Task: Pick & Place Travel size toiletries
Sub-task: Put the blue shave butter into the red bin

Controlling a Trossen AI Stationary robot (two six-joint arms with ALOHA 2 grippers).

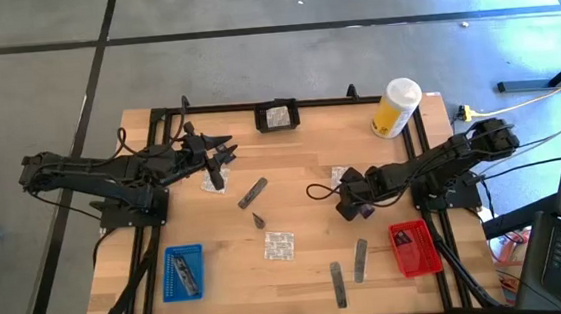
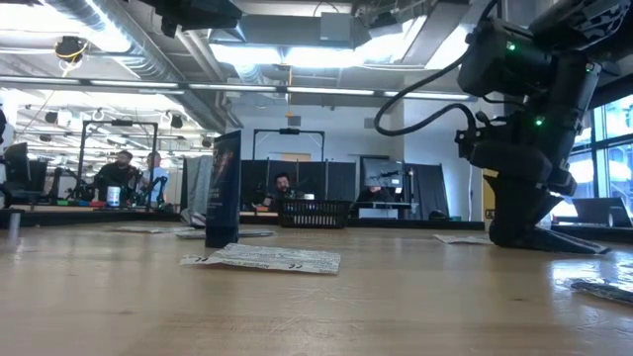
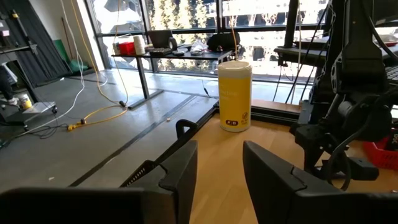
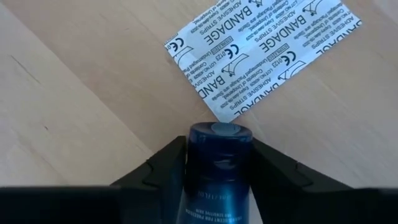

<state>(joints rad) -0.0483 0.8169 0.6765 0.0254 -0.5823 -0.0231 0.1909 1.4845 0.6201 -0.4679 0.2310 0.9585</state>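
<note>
My right gripper (image 1: 352, 203) points steeply down at the table's right middle and is shut on a short dark blue tube (image 4: 217, 180). A white bandage sachet (image 4: 261, 50) lies flat on the wood just beyond the tube's cap. Other toiletries lie loose: a sachet (image 1: 279, 245) at the centre, grey sticks (image 1: 253, 191) (image 1: 361, 259) (image 1: 338, 283), and a small dark tube (image 2: 223, 188) that stands upright. My left gripper (image 1: 228, 153) hangs open above the table's left part, pointing almost level, with nothing between its fingers (image 3: 180, 168). My right gripper pinches the dark tube between its two fingers, one on each side of the body just behind the round cap (image 4: 194, 163). The fingers come from above, slanting down, and lie along the tube. The cap end (image 4: 221, 132) sticks out past the fingertips toward the table.
A tall yellow container with a white cap (image 1: 395, 108) stands at the far right corner. A red tray (image 1: 414, 247) lies near the right arm's base and a blue tray (image 1: 183, 272) at the near left. A small black holder (image 1: 277, 116) sits at the far edge.
</note>
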